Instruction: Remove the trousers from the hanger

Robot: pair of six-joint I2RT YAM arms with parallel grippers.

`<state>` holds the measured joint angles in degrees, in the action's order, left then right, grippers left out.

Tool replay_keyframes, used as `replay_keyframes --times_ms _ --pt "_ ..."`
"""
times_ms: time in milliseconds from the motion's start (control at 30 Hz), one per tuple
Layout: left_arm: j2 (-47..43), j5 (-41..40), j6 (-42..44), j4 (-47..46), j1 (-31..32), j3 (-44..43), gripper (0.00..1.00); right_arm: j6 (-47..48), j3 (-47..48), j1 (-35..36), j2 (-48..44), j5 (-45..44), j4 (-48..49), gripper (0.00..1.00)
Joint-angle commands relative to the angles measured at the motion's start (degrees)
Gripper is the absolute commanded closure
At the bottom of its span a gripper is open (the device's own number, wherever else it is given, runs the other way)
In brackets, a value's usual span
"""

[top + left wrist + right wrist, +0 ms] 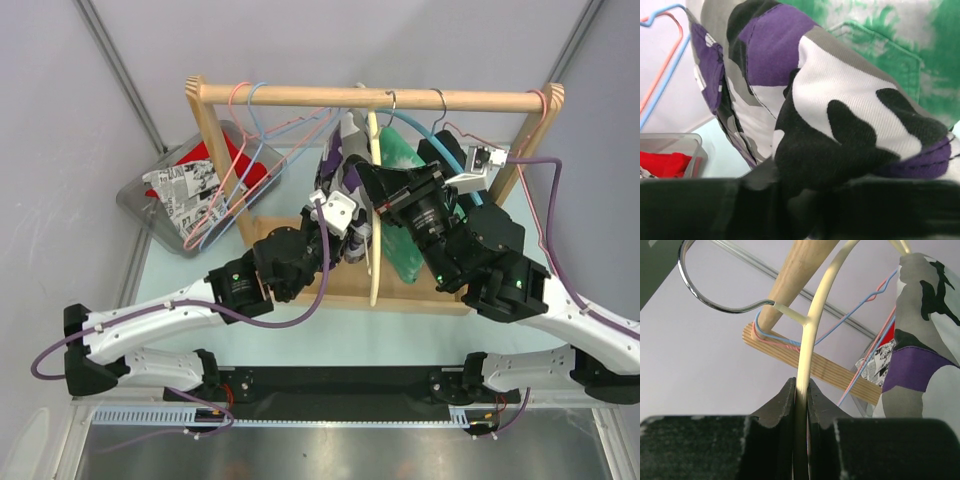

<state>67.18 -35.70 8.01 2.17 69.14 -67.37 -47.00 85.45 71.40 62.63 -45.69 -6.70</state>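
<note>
**Gripping hanger, trousers still on it**

Right gripper (801, 390) is clamped on the cream hanger (807, 340), one only, hooked on the wooden rail (380, 97). In the top view the hanger's long axis crosses the rail, running toward the arms. One pair of camo trousers (850, 115) hangs down on its left side. The left gripper (800, 195) is pressed into that cloth and blurred, so I can't tell whether it grips. A green garment (900, 30) crowds close behind the trousers. Pink and blue wire hangers (240, 170) hang at the rail's left; count unclear. One grey bin (130, 195) of clothes sits far left.
</note>
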Motion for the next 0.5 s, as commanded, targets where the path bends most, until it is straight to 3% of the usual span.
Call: replay_keyframes --times_ms 0,100,467 --pt "0.76 -2.79 1.49 -4.46 -1.2 -5.66 0.93 -1.51 1.39 0.67 -3.48 0.43 8.2 1.0" --pt "-0.29 -0.78 -0.18 -2.7 -1.12 -7.68 1.0 -0.9 0.6 0.5 -4.01 -1.23 6.7 1.0" --pt "-8.9 8.54 -7.04 0.9 -1.03 -9.18 1.0 1.21 -8.18 0.32 -7.87 -3.0 2.57 1.0"
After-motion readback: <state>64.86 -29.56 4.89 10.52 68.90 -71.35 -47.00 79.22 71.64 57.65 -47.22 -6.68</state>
